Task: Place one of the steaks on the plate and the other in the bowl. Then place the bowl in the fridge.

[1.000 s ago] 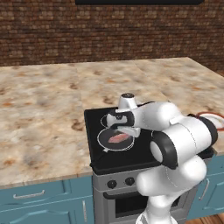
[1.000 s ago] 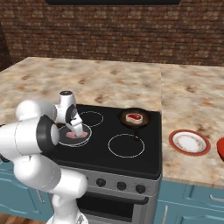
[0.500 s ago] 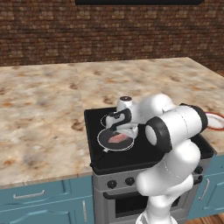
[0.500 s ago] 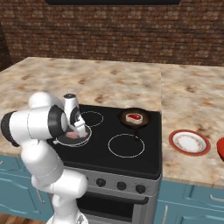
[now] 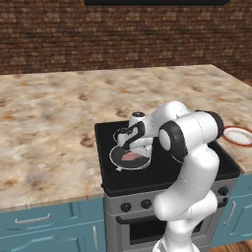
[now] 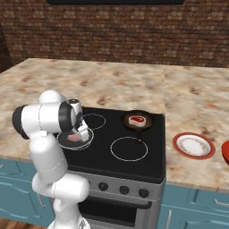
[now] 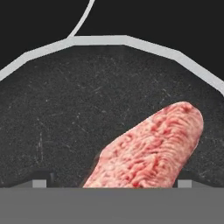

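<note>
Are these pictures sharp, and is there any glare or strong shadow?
Left and right base views: even flat light, no glare, only weak shadows on the stove. Hand view: the steak is sharp with clear grain, and the pan under it looks dark and speckled.

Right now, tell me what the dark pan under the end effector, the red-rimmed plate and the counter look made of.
The dark round pan: matte black metal, probably coated, finely speckled with a pale rim. The white plate with a red rim: glossy glazed ceramic, by its smooth sheen. The beige mottled counter: polished stone, likely granite or marble, going by its brown veining.
</note>
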Controlling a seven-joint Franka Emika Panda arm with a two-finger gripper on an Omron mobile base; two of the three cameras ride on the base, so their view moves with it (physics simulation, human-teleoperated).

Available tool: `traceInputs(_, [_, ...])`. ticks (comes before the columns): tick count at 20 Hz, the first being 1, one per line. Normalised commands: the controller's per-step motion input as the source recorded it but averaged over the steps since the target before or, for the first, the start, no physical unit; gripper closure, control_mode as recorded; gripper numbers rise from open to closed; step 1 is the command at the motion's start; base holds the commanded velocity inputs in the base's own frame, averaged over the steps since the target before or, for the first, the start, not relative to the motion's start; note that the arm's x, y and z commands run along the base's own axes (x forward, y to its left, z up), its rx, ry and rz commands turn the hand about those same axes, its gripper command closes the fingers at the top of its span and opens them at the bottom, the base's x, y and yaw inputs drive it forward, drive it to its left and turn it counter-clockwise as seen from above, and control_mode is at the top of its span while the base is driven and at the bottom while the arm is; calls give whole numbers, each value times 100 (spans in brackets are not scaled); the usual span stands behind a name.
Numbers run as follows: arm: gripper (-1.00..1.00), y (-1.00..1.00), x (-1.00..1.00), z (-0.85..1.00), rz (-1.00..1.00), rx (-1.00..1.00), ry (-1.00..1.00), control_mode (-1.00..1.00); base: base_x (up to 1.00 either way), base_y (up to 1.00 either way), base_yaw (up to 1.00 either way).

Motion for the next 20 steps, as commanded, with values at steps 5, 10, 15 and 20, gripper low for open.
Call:
traceInputs(5, [-100,8,12,-30,0,0,0,-100,0,0,0])
traceInputs(10, [100,1,1,-23,-1,0,0,-100,0,0,0])
traceInputs(15, [100,-8,0,-1,-5,1,-2,-100,0,0,0])
traceInputs(20, [100,-13,-6,38,0,1,-16,-100,0,0,0])
